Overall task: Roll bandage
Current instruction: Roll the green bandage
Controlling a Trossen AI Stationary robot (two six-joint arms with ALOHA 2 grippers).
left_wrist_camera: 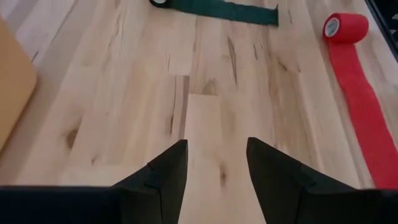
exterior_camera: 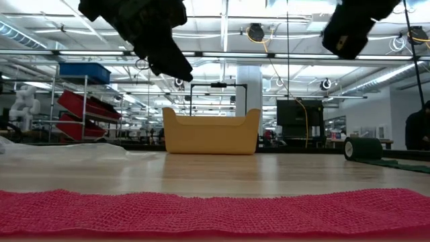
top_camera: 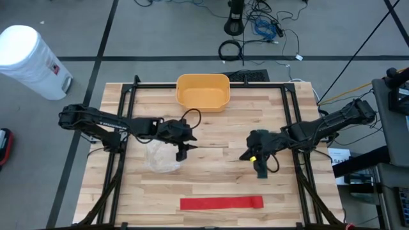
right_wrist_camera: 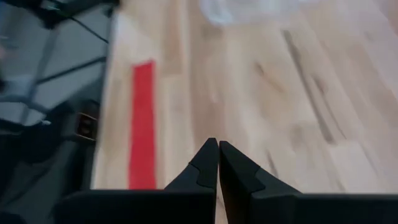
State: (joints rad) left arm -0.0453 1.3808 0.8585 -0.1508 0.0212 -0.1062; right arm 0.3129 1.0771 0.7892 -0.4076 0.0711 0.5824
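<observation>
red bandage (top_camera: 221, 203) x1 | green bandage (left_wrist_camera: 225, 9) x1 | yellow bin (top_camera: 202, 91) x1 | plastic bag (top_camera: 160, 158) x1

The middle of the table (top_camera: 217, 131) lies bare between the two arms, a wide lane of wood open for passage. At the far edge the yellow bin (top_camera: 202, 91) stands as the tallest obstacle, its walls upright. Near the front edge the red bandage (top_camera: 221, 203) lies flat in a long strip, rolled up at one end, low enough to pass over. A clear plastic bag (top_camera: 161, 158) lies crumpled just beside the left gripper (top_camera: 181, 152), on the side toward the front edge. A dark green bandage (left_wrist_camera: 233, 10) with its roll lies under the right gripper (top_camera: 259, 168), which hangs above the wood. The black frame rails (top_camera: 121, 115) border both sides.
</observation>
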